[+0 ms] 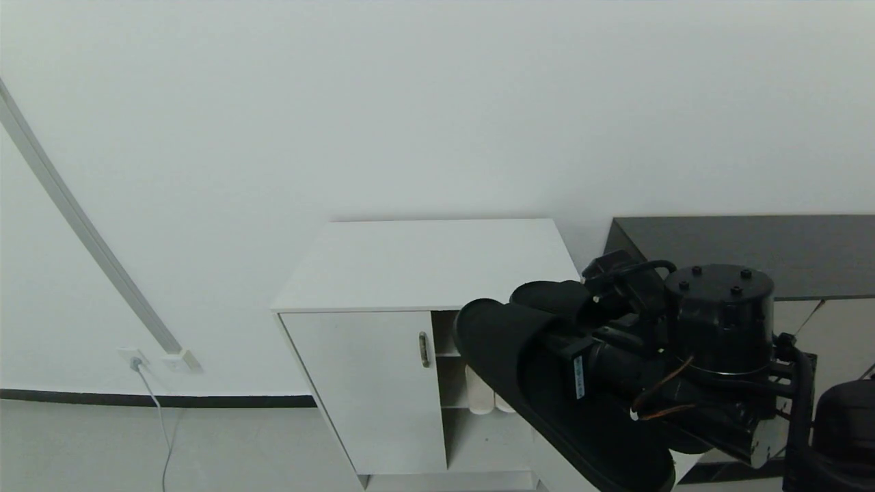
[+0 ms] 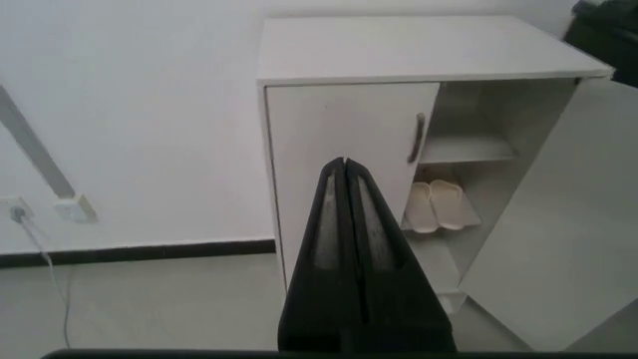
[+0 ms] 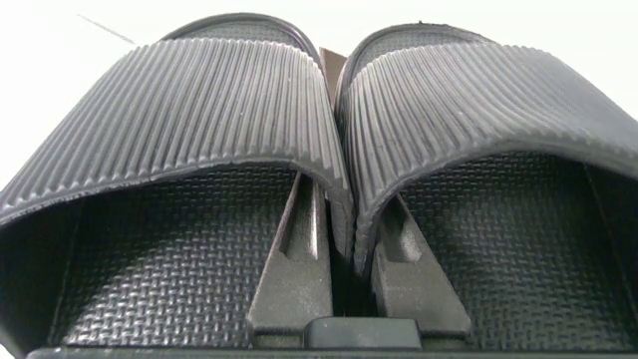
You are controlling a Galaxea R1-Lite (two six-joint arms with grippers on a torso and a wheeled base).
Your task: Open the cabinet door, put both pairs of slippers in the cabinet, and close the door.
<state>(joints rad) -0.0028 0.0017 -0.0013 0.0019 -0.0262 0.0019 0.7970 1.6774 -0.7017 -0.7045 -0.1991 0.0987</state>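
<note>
- The white cabinet stood against the wall, with its left door closed and a small metal handle on the edge of this door.
- The right door was swung open, so the shelves inside could be seen.
- One pair of white slippers lay side by side on a shelf inside the cabinet, in the open right half.
- The black slippers were held up in the air in front of the open right side of the cabinet, not inside it.
- The right gripper had its jaws narrow, gripping this pair: one finger lay in each slipper, and the two inner walls were pressed together between them.
- The left gripper had its jaws fully together with nothing between them. It was in front of the closed left door and apart from it.
- A dark grey surface stood just beside the cabinet on its right.
- A wall socket with a grey cable was low on the wall, left of the cabinet.
</note>
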